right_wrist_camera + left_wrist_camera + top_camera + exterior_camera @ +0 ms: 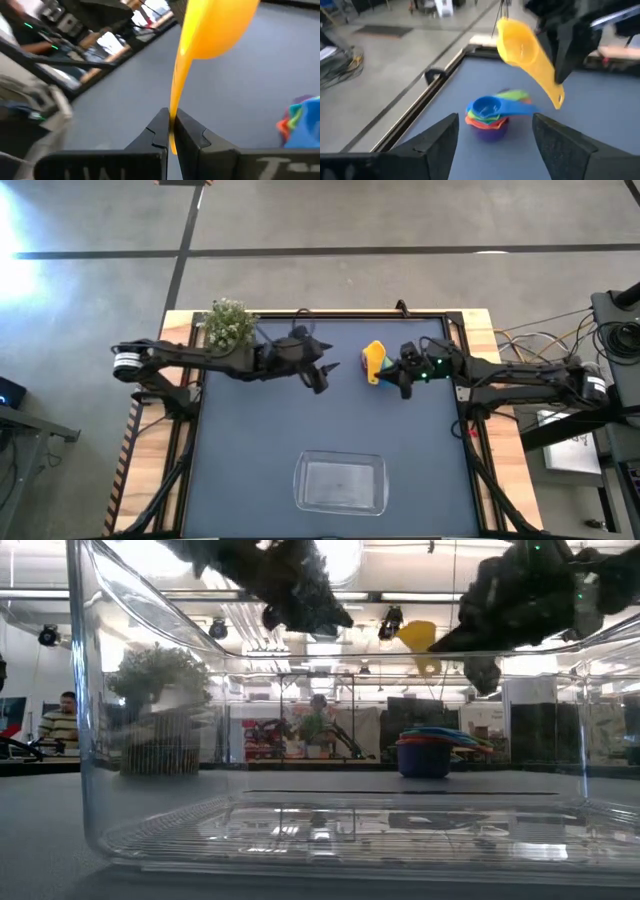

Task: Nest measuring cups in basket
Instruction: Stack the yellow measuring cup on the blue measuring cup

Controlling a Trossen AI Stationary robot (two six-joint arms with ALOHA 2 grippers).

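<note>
My right gripper is shut on the yellow measuring cup, which is held up in the air over the table's far middle. Right below it, the other cups sit nested in a stack on the blue mat, with the blue one on top; the stack also shows in the low view. My left gripper hovers open just left of the yellow cup, its fingers wide apart and facing the stack. The clear basket rests flat on the mat near the table's near edge. My right gripper pinches the yellow cup's flat handle between its two fingers, near the free end, which sticks out past them. The fingers come from the table's right, slanting down. The cup is lifted clear and tilted, with its bowl higher than its handle.
A small potted green plant stands at the table's far left corner, beside my left arm. A black frame rail borders the mat. People show in the room beyond the table. Bare blue mat lies between the arms and the basket.
</note>
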